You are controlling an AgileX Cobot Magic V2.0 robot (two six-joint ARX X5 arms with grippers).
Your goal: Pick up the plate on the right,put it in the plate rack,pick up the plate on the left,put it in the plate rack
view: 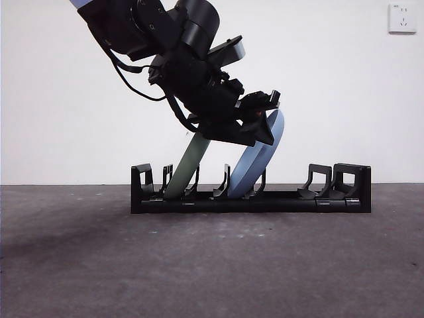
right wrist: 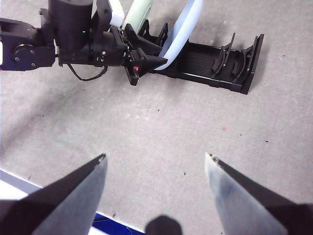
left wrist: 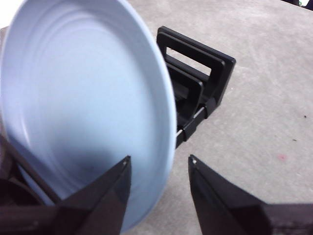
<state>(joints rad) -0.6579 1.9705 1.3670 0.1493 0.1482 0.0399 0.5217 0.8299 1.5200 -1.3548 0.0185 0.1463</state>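
Front view: the black plate rack (view: pixel 250 192) lies long and low on the dark grey table (view: pixel 212 265), its blocky ends at either side and its curved prongs in a row between. Two plates stand in it, both leaning the same way. The pale green plate (view: pixel 187 165) sits in a slot near one end; the light blue plate (view: pixel 257 162) sits a few prongs further along, near the rack's middle. The left gripper (view: pixel 262 122) comes down from the upper corner, big and dark, and sits at the blue plate's upper rim. A white wall socket (view: pixel 402 18) shows on the wall behind.

Left wrist view: the light blue plate (left wrist: pixel 83 107) fills most of the picture, its hollow face toward the camera. The left gripper (left wrist: pixel 160 169) straddles the plate's rim — one jaw in front of the face, the other on the far side with a clear gap to the rim, so the claw stands parted and not clamped. Beyond the plate lies the rack's blocky end (left wrist: pixel 200 73).

Right wrist view: the right gripper (right wrist: pixel 155 164) hangs high above bare table, well apart from the rack (right wrist: pixel 215 61), its jaws spread wide and holding nothing. Far off, the left arm (right wrist: pixel 73 39) reaches to the blue plate (right wrist: pixel 183 29), with the green plate (right wrist: pixel 138 12) just beside it.
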